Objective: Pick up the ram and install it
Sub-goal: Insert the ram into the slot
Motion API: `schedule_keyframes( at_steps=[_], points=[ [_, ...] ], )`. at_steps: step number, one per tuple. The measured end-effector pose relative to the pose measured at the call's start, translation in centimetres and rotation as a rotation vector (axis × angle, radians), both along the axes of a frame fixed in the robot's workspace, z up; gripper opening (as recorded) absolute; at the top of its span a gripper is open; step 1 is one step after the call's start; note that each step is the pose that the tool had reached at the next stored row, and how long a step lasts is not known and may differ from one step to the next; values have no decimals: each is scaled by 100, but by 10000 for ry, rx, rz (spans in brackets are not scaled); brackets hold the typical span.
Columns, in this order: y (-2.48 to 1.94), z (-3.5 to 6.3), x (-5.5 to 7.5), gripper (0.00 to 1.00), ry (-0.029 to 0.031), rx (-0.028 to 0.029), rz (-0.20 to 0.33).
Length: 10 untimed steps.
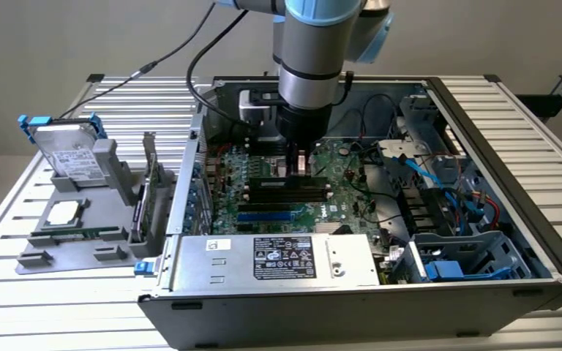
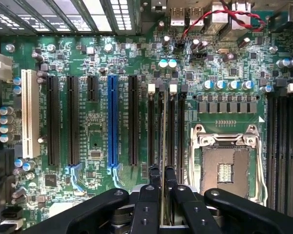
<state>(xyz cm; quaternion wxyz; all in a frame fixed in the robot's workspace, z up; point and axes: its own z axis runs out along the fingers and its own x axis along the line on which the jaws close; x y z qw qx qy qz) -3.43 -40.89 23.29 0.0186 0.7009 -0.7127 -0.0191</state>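
1. The ram [image 2: 162, 136] is seen edge-on as a thin, pale strip; its faces and chips are hidden.
2. It stands upright on its long edge, parallel to the black memory slots [image 2: 151, 131] beside the processor socket [image 2: 224, 170], in line with the second slot.
3. One end is pinched between the gripper [image 2: 162, 171] fingers.
4. Whether it is seated in the slot cannot be told.

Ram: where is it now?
In the wrist view, the ram is held edge-on in the gripper, over the black memory slots beside the CPU socket.
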Motion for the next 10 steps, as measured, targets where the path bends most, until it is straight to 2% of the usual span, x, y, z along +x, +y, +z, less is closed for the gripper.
schedule_keyframes(
  at_steps=[2, 4, 8, 10],
  points=[
    [4, -1, 6, 15, 1, -65, 4],
    [21, -10, 9, 15, 1, -103, 16],
    [23, -26, 9, 15, 2, -182, 133],
    [23, -31, 10, 15, 6, -240, 174]
  ],
)
